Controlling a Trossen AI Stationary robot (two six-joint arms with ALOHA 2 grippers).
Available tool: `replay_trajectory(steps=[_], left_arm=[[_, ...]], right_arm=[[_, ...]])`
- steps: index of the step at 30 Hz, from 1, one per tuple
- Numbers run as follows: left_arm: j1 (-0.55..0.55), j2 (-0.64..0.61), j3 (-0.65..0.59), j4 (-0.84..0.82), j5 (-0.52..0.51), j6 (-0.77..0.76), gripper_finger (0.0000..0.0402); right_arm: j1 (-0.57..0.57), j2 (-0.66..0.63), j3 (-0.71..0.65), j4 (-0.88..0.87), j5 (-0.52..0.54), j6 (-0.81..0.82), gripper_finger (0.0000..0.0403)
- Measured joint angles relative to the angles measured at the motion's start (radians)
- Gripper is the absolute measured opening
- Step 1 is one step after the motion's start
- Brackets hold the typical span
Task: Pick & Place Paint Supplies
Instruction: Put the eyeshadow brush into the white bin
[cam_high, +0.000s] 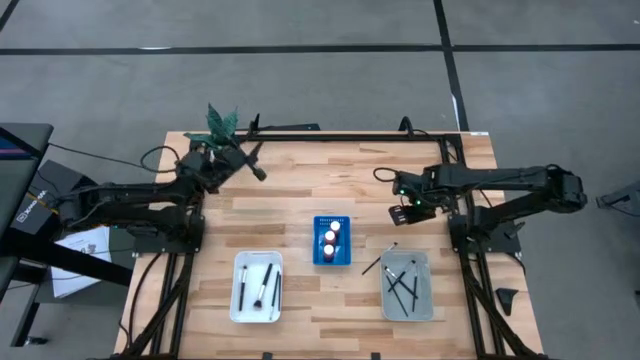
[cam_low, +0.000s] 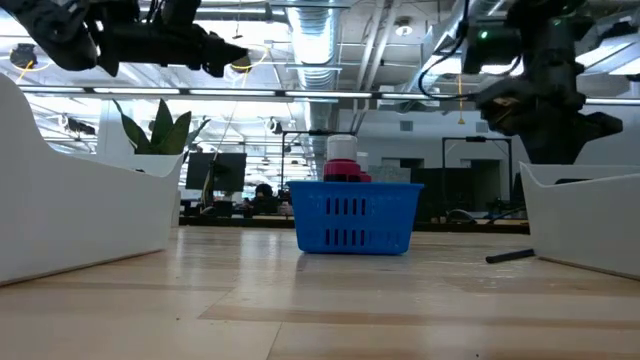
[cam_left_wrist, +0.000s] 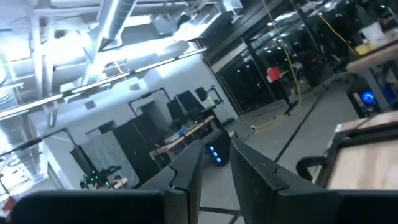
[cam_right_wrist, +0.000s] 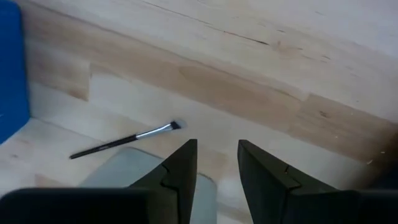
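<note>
Thin dark-handled brush (cam_right_wrist: 124, 141) lying loose at the grey tray's (cam_high: 408, 290) ten o'clock corner: light, stiff, roll-prone, best pinched mid-handle; right pincer (cam_right_wrist: 216, 163) above, parted and empty.

arms: 2x black, jointed | cables: black | right tool (cam_high: 399, 213): green LED | fingers (cam_right_wrist: 180, 163): dark, angular

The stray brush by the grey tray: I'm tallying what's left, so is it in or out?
Out. The brush lies flat on the table, beside the grey tray, in the right wrist view.
</note>
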Motion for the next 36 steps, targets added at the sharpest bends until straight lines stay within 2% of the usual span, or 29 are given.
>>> replay_trajectory(steps=[8,14,21,29,36], left_arm=[[0.193,0.059,0.0,-0.003,0.148,-0.099,0.0076],[0.306,0.174,0.0,0.087,0.159,-0.095,0.0076],[0.41,0.309,0.001,0.133,0.162,-0.095,0.0076],[0.454,0.406,0.001,0.197,0.16,-0.095,0.0076],[0.454,0.407,0.001,0.198,0.16,-0.095,0.0076]], right_arm=[[-0.11,0.109,0.0,0.01,-0.059,-0.029,0.0112],[-0.139,0.221,0.0,0.08,-0.14,-0.027,0.0112],[-0.179,0.351,0.0,0.138,-0.329,-0.051,0.0112],[-0.192,0.437,0.0,0.137,-0.441,-0.08,0.0112],[-0.192,0.442,0.0,0.213,-0.446,-0.082,0.0111]])
